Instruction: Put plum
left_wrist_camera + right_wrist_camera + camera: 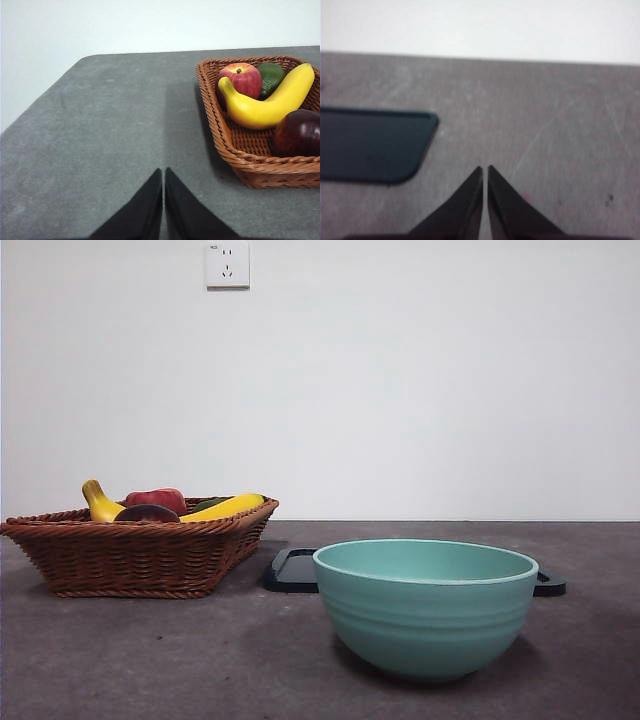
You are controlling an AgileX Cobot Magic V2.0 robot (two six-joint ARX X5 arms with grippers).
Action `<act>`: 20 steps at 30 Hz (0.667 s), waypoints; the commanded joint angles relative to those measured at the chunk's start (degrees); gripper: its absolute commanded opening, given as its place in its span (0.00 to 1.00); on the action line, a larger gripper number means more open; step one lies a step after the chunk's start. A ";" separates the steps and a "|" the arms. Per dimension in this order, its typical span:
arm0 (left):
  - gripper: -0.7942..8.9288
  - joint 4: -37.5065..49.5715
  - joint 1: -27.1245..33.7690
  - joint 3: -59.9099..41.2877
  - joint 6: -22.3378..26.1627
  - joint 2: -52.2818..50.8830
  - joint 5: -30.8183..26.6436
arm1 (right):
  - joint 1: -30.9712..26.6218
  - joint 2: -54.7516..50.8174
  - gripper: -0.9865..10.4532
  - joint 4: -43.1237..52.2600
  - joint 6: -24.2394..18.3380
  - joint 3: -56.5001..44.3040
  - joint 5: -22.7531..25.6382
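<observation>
The bowl (425, 605) stands nearest the camera, large and teal, on the grey worktop (150, 660). Behind it lies a flat black tray (292, 571), partly hidden by the bowl. To the side, apart from both, sits the wicker basket (140, 555) with the fruit. In it are a banana (267, 102), a red apple (241, 79), a green fruit (271, 77) and the plum (299, 134). The plum is dark maroon and rests in the basket against the wall nearest the left wrist camera, just beside the banana.

Both arms wait, and neither appears in the front view. The left gripper (163, 172) hangs above bare worktop beside the basket, with its fingers clenched together and holding nothing. The right gripper (485, 170) is near the tray, also clenched and empty.

The task is not yet begun. I think the main risk is the grasp: the plum is round and glossy, so it may slip from the fingers. It lies close to the basket wall and the banana, so the fingers may hit one of them. The apple could also be taken by mistake.
</observation>
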 commanded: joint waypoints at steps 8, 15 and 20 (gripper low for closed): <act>0.09 -0.42 0.07 -1.20 -0.15 -0.11 0.00 | -0.11 -0.09 0.09 -0.79 0.72 -0.31 0.04; 0.09 -0.42 0.07 -1.20 -0.15 -0.11 0.00 | -0.11 -0.09 0.09 -0.20 0.68 -0.26 0.07; 0.09 -0.42 0.07 -1.20 -0.13 -0.11 0.00 | -0.11 -0.09 0.09 -0.20 0.68 -0.26 0.07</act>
